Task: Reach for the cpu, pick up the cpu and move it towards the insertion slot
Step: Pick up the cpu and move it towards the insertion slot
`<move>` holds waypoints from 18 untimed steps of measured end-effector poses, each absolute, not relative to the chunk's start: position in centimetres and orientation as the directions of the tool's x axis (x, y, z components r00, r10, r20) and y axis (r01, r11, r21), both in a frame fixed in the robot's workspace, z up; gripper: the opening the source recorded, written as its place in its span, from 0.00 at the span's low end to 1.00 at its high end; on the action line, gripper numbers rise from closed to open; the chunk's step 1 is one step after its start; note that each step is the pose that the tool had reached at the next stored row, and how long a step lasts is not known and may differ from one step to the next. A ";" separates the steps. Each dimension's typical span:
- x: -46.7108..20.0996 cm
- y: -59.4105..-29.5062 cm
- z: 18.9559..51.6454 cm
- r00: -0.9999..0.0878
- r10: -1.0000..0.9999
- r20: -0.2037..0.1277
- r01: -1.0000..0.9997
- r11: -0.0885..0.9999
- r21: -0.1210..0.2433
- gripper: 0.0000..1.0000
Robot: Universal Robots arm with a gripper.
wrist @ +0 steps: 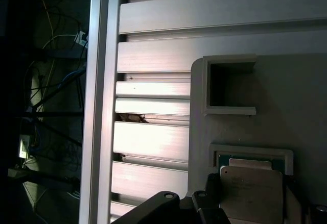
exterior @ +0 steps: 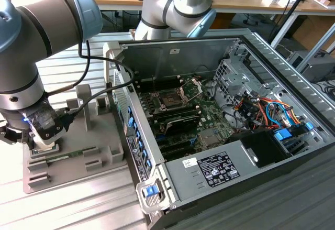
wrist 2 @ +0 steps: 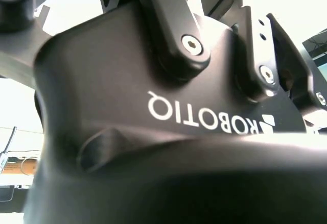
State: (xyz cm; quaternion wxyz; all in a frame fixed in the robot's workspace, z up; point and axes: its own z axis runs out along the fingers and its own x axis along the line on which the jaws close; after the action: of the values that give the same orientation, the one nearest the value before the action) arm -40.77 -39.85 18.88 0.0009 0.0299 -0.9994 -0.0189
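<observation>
Exterior view, lower left: gripper [exterior: 36, 141] at cpu [wrist: 250, 196] (first wrist view); pick-up step, grasp state cannot be told; lift likely needs level hold

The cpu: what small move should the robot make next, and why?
Probably lift the cpu straight up: whether the gripper has hold of it cannot be told, but it seems to lie in a pocket of the fixture, and the slot is off inside the case.
</observation>
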 end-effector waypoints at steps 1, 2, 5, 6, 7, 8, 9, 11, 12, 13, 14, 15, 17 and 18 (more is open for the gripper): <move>-40.8 -39.8 18.9 -0.998 -0.060 0.001 -0.060 0.997 0.038 0.55; -40.8 -39.8 18.9 -0.998 -0.060 0.001 -0.060 0.997 0.038 0.55; -40.8 -39.8 18.9 -0.998 -0.060 0.000 -0.060 0.997 0.038 0.55; -40.8 -39.8 18.9 -0.998 -0.060 0.000 -0.060 0.997 0.038 0.55; -40.8 -39.8 19.0 -0.998 -0.060 0.000 -0.060 0.997 0.038 0.55; -40.8 -39.8 19.1 -0.998 -0.060 0.000 -0.060 0.997 0.038 0.55; -40.8 -39.8 19.2 -0.998 -0.060 0.000 -0.060 0.997 0.038 0.55; -40.8 -39.8 19.3 -0.998 -0.060 0.000 -0.060 0.997 0.038 0.55; -40.8 -39.8 19.4 -0.998 -0.060 0.000 -0.060 0.997 0.038 0.55; -40.8 -39.8 19.5 -0.998 -0.060 0.000 -0.060 0.997 0.038 0.55; -40.8 -39.8 19.6 -0.998 -0.060 0.000 -0.060 0.997 0.038 0.55; -40.8 -39.8 19.6 -0.998 -0.060 0.000 -0.060 0.997 0.038 0.55; -40.8 -39.8 20.1 -0.998 -0.060 0.000 -0.060 0.997 0.039 0.55; -40.8 -39.8 20.2 -0.998 -0.060 0.000 -0.060 0.997 0.038 0.55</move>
State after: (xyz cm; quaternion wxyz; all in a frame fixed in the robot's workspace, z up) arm -40.77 -39.85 20.22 0.0008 0.0299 -0.9994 -0.0192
